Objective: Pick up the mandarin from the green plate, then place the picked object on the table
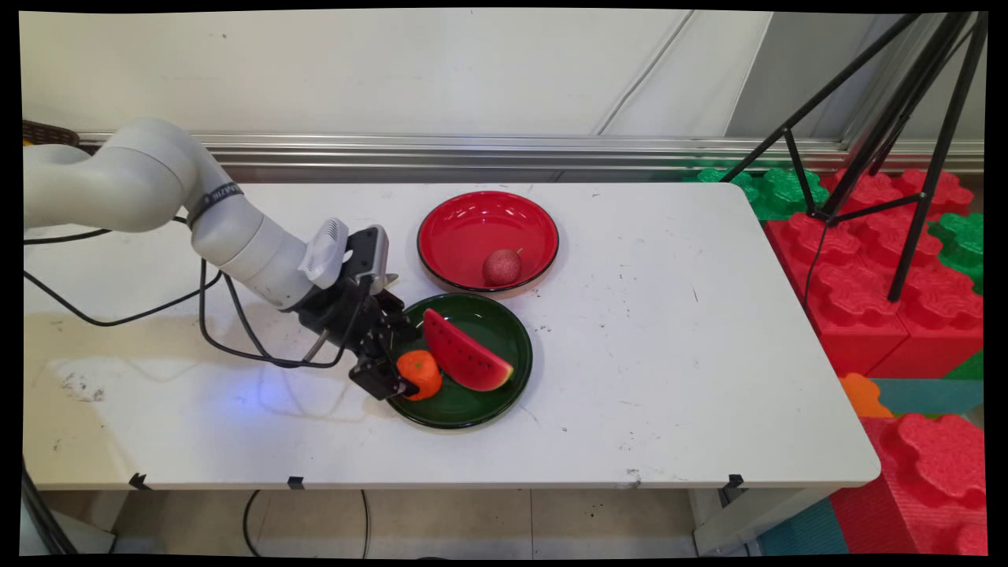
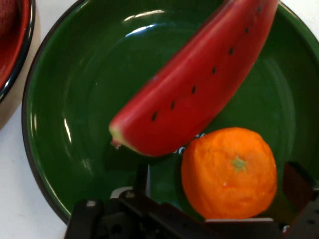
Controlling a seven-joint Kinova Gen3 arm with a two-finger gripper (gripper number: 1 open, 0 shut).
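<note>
While over the green plate (image 1: 465, 405), fingers (image 2: 298, 185) parted around the orange (image 2: 229, 172), beside the watermelon slice (image 2: 197, 87).

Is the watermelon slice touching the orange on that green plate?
Not quite touching. In the hand view the watermelon slice lies just off the top of the orange on the green plate, a thin strip of plate showing between them.

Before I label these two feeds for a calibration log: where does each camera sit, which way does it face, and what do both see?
Main view: fixed above the table's near side, looking down across it to the wall; shows the white arm and gripper.
Hand view: mounted on the hand, looking along the gripper into the green plate; linkage and fingers rise from the bottom edge.
Shared: green plate, watermelon slice, orange, red plate's rim.
</note>
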